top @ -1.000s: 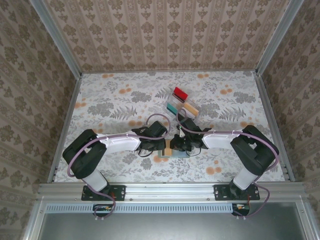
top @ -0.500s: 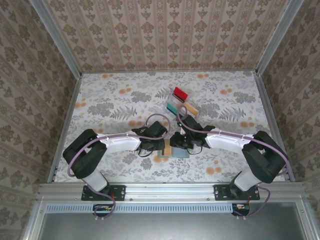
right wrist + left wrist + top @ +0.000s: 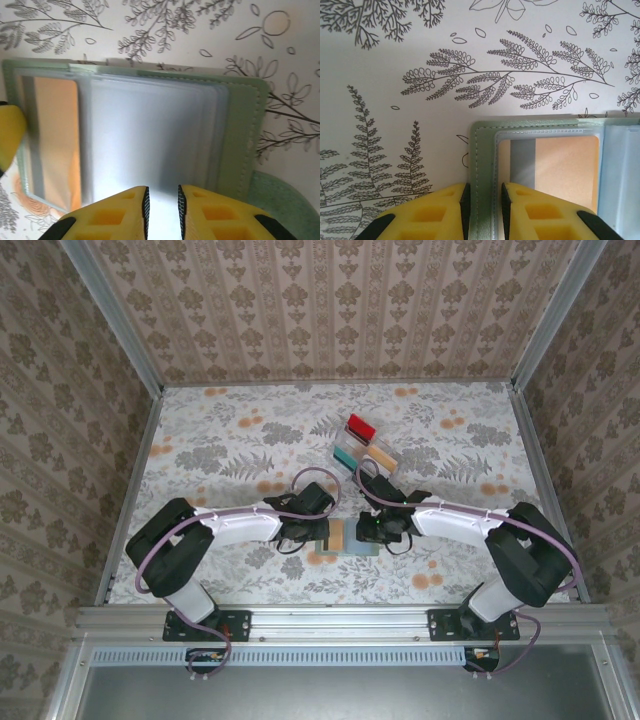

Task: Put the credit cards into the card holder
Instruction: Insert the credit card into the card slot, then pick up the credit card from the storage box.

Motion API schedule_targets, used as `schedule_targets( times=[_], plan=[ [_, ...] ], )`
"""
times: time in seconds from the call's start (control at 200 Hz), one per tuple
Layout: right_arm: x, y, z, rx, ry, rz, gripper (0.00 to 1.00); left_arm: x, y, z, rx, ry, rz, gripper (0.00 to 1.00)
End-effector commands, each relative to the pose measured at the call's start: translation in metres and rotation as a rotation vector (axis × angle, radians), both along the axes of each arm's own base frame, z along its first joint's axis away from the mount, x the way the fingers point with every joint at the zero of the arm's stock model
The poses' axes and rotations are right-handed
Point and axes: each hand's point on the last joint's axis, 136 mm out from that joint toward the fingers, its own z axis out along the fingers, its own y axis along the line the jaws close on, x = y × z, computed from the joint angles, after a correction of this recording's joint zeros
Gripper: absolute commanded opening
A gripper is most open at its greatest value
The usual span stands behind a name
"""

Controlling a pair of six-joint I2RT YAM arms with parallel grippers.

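Observation:
The sage-green card holder (image 3: 355,546) lies open on the table between the arms. A tan-orange credit card (image 3: 565,167) with a grey stripe sits in its left clear pocket (image 3: 55,135). My left gripper (image 3: 483,202) is part open astride the holder's left stitched edge (image 3: 482,150). My right gripper (image 3: 162,205) hovers over the clear inner sleeves (image 3: 150,135), its jaws a narrow gap apart with nothing seen between them. In the top view the left gripper (image 3: 318,537) and right gripper (image 3: 373,531) flank the holder. Red (image 3: 360,427), teal (image 3: 345,456) and tan (image 3: 380,457) cards rest farther back.
The spare cards lie in a clear compartmented tray (image 3: 366,443) just beyond the grippers. The floral tablecloth (image 3: 230,440) has free room to the left and far side. Metal rails (image 3: 130,490) and patterned walls bound the table.
My right gripper has parted its jaws a little and drawn back to the right, off the tan-orange card. The left gripper stays part open at the holder's edge.

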Motion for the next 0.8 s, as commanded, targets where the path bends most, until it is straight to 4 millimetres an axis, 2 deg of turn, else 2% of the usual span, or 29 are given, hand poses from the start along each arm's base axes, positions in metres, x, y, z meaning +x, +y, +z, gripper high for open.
schedule_targets(
  times=[0.0,0.13,0.235,0.395,0.49,0.59,0.72,0.795],
  plan=[
    [-0.001,-0.009,-0.006,-0.064,0.034,0.026,0.22,-0.01,0.006,-0.015,0.054,0.045,-0.018,0.26],
    [-0.005,-0.015,-0.015,-0.103,0.067,0.017,0.15,-0.009,0.007,-0.014,0.056,0.041,-0.019,0.26],
    [-0.002,-0.02,-0.007,-0.131,0.047,0.009,0.14,-0.009,0.004,-0.011,0.044,0.035,-0.031,0.27],
    [0.012,-0.012,0.029,-0.093,-0.054,0.039,0.17,-0.006,-0.001,-0.002,0.023,0.015,-0.04,0.28],
    [0.014,-0.028,0.037,-0.187,-0.053,0.033,0.18,-0.005,-0.001,0.001,0.022,0.008,-0.041,0.29],
    [0.02,-0.026,0.051,-0.193,-0.092,0.058,0.19,-0.003,-0.007,0.008,-0.006,-0.004,-0.051,0.31],
    [0.043,-0.034,0.087,-0.221,-0.225,0.073,0.23,0.0,-0.012,0.025,-0.044,-0.035,-0.063,0.35],
    [0.06,-0.041,0.107,-0.233,-0.268,0.098,0.24,0.004,-0.009,0.037,-0.054,-0.068,-0.05,0.43]
  ],
)
